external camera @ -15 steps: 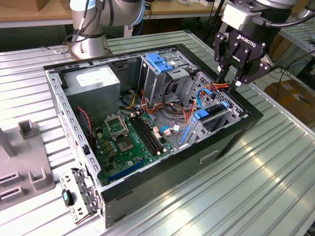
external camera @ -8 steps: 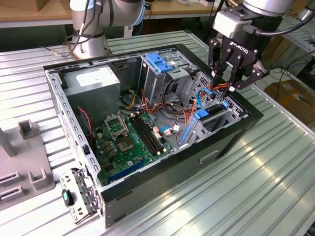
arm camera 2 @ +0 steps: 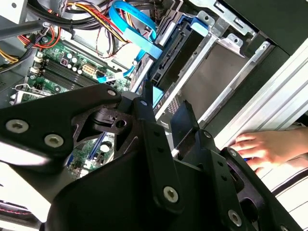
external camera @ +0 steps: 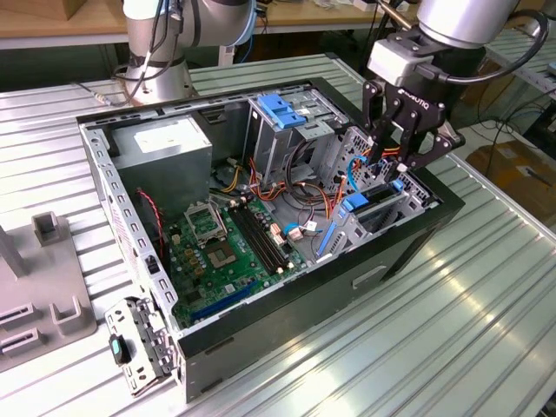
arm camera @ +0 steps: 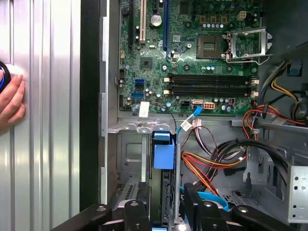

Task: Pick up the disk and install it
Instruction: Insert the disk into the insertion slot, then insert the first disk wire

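- The disk (arm camera: 162, 156) stands on edge in the drive bay at the front corner of the computer case (external camera: 295, 308). It is a dark flat slab with a blue plastic rail and tab along its upper edge.
- The pincer (external camera: 391, 169), black, angular and bolted from linked plates, reaches down into that bay directly over the disk. In both wrist views its tips flank the disk's upper edge. Whether it clamps the disk or stands clear of it cannot be told.
- Drive bay: bare stamped sheet steel, with slotted rails and folded tabs.
- A flat blue data cable (arm camera 2: 134, 24) loops just beside the bay, and bundled red, yellow and black wires (arm camera: 216, 163) lie near it.
- The green motherboard (external camera: 230, 252) lies flat on the case floor. It carries an open square processor socket and long black memory slots.
- A tall grey metal cage (external camera: 269, 143) with a blue plastic latch rises beyond the board.
- A grey metal box (external camera: 165, 143) with a white sticker fills the far corner.
- The case is a black rectangular shell lying on its side with the side panel off.
- The desk (external camera: 452, 330) is ribbed, silvery aluminium with lengthwise grooves.
- A grey moulded fixture (external camera: 43, 295) sits at the exterior view's left.
- A person's hand (arm camera: 10, 101) rests on the desk beside the case wall.
- Behind the case there is a second robot base (external camera: 156, 65), wooden benches and brown cartons.
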Tool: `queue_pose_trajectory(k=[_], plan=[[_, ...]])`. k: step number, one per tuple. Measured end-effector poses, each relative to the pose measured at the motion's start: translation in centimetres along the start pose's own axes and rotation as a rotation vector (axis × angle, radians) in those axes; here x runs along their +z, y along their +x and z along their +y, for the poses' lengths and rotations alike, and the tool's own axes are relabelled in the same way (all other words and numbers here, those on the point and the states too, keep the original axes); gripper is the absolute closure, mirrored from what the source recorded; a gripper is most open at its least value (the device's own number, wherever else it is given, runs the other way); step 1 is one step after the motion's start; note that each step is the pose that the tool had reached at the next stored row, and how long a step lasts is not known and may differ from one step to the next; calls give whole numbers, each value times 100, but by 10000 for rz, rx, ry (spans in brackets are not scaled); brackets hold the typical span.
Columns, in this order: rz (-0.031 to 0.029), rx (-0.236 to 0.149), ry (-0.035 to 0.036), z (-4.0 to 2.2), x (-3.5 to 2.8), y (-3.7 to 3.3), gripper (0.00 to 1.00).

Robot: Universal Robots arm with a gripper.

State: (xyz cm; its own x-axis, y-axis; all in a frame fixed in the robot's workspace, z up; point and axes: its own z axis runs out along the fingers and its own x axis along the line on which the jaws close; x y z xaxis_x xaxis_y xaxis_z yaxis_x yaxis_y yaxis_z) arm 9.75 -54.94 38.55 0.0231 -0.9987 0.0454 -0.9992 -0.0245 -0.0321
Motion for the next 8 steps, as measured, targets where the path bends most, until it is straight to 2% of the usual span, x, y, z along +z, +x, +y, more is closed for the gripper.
queue_pose_trajectory(k=[3,8], plan=[[-1,0,0,2,71,-3,57],[-1,0,0,3,90,-4,57]])
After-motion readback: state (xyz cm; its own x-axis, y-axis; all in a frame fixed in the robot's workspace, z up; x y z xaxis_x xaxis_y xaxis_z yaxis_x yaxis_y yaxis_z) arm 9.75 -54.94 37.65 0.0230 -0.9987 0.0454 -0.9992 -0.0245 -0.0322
